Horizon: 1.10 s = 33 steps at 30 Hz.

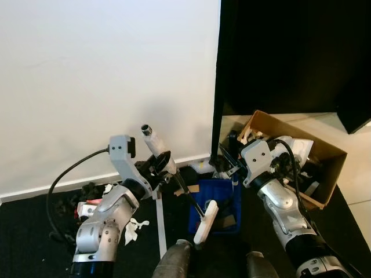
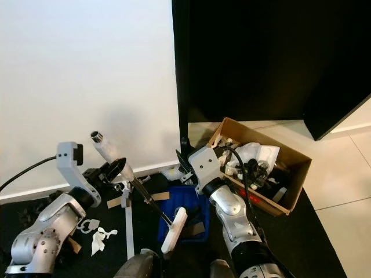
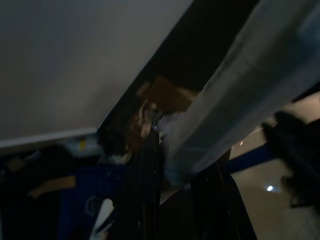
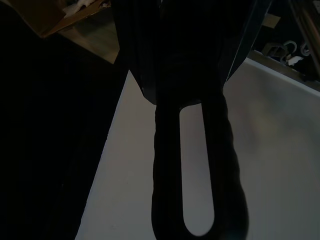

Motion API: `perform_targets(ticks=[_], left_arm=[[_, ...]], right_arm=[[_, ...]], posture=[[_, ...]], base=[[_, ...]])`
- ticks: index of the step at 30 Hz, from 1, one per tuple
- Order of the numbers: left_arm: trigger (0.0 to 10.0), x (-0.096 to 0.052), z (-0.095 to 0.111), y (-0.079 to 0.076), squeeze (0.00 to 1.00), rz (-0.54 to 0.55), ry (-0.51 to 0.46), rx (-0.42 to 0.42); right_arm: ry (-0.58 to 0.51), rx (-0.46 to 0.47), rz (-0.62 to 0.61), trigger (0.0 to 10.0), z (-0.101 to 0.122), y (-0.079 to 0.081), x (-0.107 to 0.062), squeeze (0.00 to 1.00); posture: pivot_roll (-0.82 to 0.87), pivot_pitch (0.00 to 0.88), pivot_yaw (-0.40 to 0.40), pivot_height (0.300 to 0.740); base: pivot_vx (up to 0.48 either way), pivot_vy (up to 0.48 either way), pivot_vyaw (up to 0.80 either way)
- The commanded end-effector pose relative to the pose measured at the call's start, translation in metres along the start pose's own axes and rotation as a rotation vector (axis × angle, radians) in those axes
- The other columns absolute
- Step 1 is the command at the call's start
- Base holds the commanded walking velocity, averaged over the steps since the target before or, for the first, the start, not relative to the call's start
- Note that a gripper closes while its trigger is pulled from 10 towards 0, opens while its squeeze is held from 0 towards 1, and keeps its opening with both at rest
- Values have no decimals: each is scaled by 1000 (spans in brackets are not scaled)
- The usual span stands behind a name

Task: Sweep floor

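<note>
— Down by the wall's foot, what is each tool doing?

— Left tool (image 1: 164, 165) is pinching the pale broom handle (image 1: 156, 142), which slants down to a white brush head (image 1: 206, 223) at the blue dustpan (image 1: 229, 197). Right tool (image 1: 231, 163) is pressed around the dustpan's black looped handle (image 4: 192, 165), holding the pan on the dark floor (image 1: 23, 243) beside the white skirting.

— What might go wrong?

— I judge the long handle could knock the wall (image 1: 104, 69), since its top sits close to it. A hard stroke might also push the white paper scraps (image 1: 134, 229) past the pan's side or tip the pan.

— Any room to move?

— Tight. A cardboard box (image 1: 330, 156) of clutter crowds the right arm, more litter lies along the skirting on the left, and the robot's own feet bound the near side.
</note>
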<state>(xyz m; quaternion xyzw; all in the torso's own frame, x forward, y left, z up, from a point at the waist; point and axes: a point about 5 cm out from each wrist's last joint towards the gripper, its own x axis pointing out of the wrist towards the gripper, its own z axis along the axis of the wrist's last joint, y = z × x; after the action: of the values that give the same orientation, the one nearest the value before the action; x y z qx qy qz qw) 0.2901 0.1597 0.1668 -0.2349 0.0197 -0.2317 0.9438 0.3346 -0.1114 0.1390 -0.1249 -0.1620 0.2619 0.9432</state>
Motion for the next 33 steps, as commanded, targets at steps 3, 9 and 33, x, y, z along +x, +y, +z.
perform_targets(ticks=[3, 9, 33], left_arm=[[10000, -7, 28, -1, 90, -38, -71, 24], [10000, -27, 55, 31, 90, 102, -62, 219], [10000, -32, 32, 129, 102, 613, -16, 388]], right_arm=[[45, 27, 12, 10000, -11, 8, -6, 0], [42, 28, 10, 10000, -11, 9, -6, 0], [43, 22, 11, 10000, -11, 8, -7, 0]], posture=[[126, 375, 115, 740], [130, 372, 116, 740], [92, 391, 104, 740]], base=[[0, 0, 0], [0, 0, 0], [0, 0, 0]])
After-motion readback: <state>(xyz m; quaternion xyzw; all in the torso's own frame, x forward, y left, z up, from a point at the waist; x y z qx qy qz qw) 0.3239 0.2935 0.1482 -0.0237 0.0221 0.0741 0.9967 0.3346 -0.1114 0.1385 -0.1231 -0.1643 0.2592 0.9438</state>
